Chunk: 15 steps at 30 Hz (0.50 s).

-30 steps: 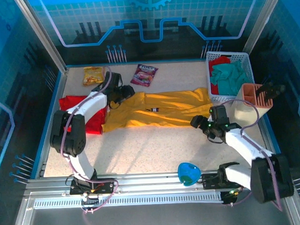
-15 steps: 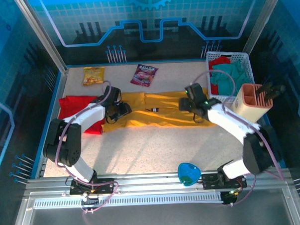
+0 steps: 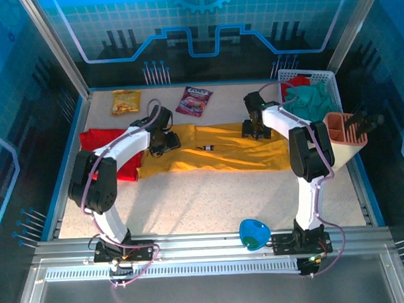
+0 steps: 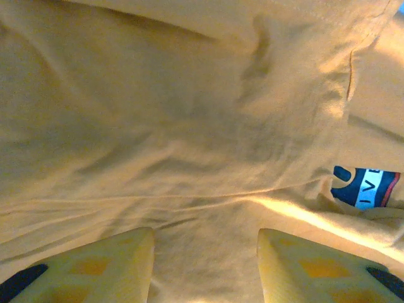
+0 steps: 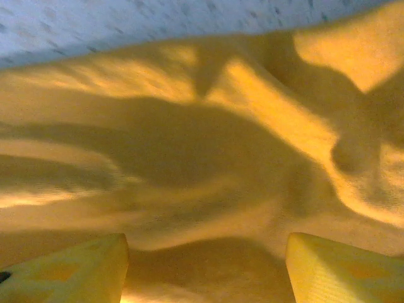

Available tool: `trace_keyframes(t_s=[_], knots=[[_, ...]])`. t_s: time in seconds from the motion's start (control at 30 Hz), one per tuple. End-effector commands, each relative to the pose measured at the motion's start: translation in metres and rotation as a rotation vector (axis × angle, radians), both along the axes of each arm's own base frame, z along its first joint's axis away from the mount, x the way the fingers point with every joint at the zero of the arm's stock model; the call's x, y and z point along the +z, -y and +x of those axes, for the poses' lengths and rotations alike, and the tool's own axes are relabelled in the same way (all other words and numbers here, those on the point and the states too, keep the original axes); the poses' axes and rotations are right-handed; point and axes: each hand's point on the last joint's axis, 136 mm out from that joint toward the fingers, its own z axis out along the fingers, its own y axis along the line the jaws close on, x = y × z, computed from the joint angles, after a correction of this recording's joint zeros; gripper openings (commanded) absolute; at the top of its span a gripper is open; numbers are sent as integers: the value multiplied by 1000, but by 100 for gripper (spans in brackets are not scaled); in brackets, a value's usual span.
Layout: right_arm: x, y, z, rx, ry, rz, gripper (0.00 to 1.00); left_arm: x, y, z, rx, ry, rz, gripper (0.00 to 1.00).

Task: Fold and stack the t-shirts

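Near table free; basket (right) obstructs

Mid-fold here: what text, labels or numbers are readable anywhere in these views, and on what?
"IVE": dark letters on the light band of the chest print of the mustard-yellow t-shirt; the rest is cut off by a fold.
On the yellow snack packet: printing too small to read.
On the purple snack packet: lettering blurred, unreadable.

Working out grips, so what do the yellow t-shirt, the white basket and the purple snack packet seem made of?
Yellow t-shirt: soft matte knit cloth, probably cotton; it wrinkles and folds.
White basket: likely rigid moulded plastic, given its lattice walls.
Purple snack packet: seemingly thin printed film, slightly glossy.
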Motion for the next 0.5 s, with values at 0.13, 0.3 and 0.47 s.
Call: trace_keyframes(t_s=[0.13,0.3,0.47], knots=[[-19,-12,-31,16,-175,66,66,-27,17,12,-58,-125,48,47],[-27,-22,-55,43,-251,104,66,-45,27,21,-78,-187,41,46],[-30,-33,-79,74,-292,130,66,-56,39,27,-107,-222,32,45]])
